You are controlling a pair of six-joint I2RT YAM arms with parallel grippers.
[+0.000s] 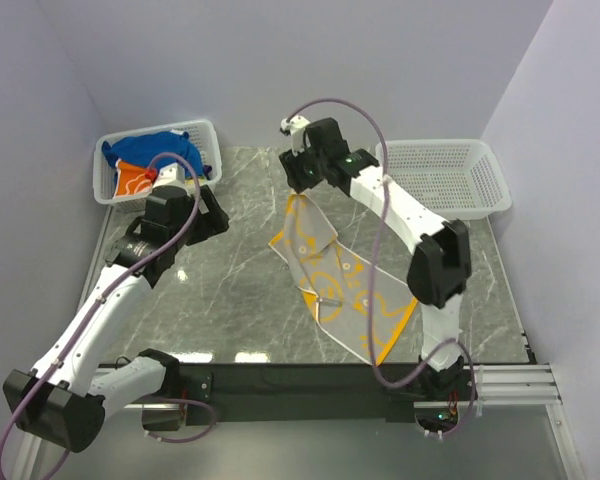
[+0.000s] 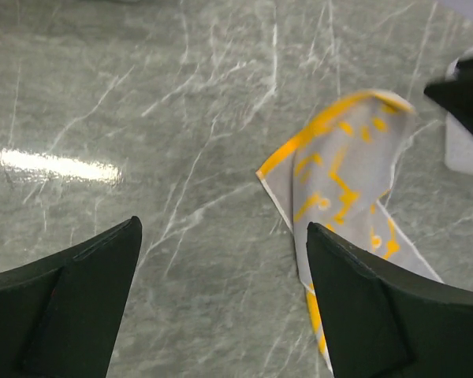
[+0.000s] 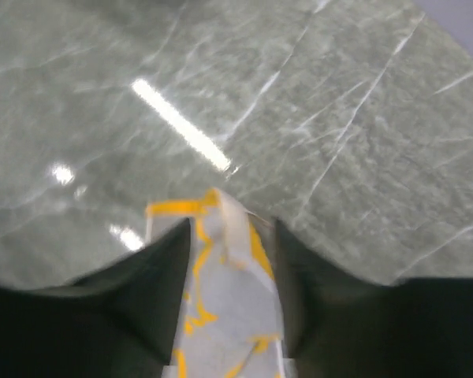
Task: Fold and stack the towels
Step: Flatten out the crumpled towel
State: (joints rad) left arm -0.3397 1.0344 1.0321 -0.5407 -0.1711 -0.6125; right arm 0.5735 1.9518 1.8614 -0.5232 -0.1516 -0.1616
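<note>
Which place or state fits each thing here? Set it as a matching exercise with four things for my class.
Things:
1. yellow towel
2. blue towel
3. left gripper
4. right basket

Places or states:
A. lying in the left basket
B. open above the table
C. at the table's far right corner
D. just let go by the right gripper, falling onto the table

Pairs: 1-D, 2-A, 3-B, 4-C.

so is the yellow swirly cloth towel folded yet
The yellow towel is unfolded: right gripper has just let go of one corner, rest trails on table.
</note>
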